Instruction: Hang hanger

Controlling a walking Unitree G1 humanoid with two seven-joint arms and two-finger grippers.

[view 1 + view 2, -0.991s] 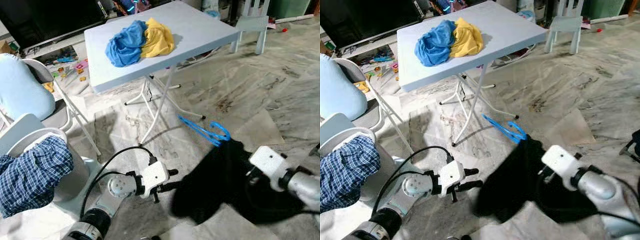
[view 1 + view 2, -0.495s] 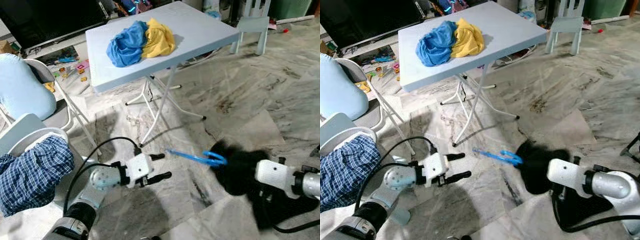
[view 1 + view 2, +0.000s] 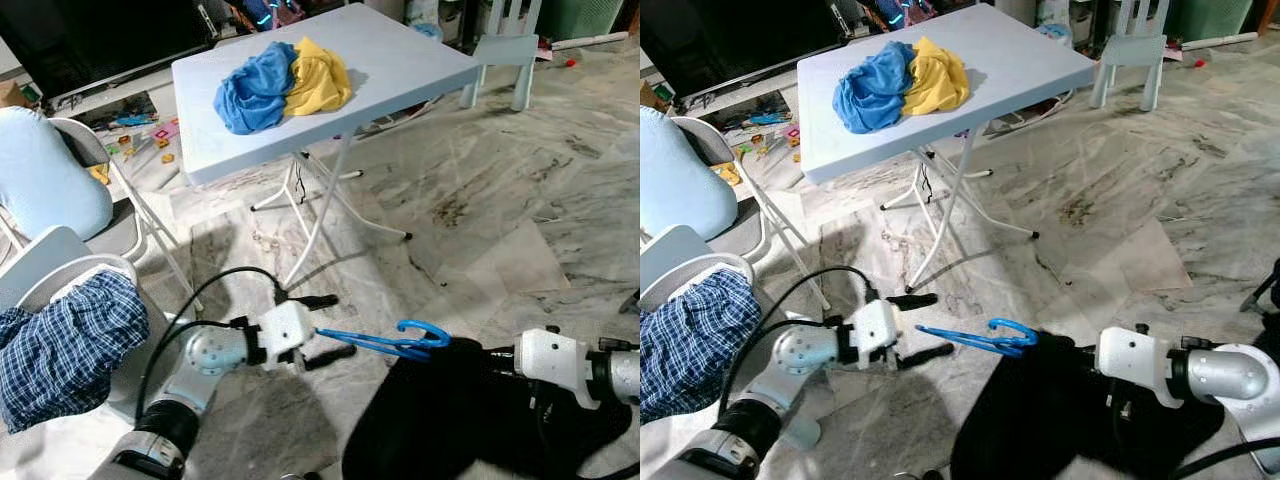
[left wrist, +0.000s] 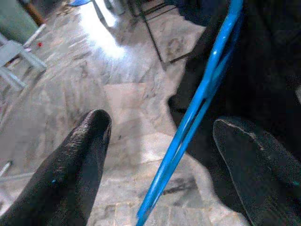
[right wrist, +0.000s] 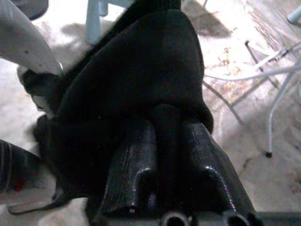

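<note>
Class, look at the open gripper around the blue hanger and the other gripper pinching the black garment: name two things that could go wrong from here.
1. The left gripper is open around the blue hanger, not clamped; the hanger could slip out before it closes.
2. The right gripper pinches only a fold of the black garment, which sags low and might slide off the hanger.

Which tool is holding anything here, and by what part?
The right tool is shut on the black garment, pinching a fold near its top. The left tool is open, its fingers either side of the blue hanger's end, not gripping it.
</note>
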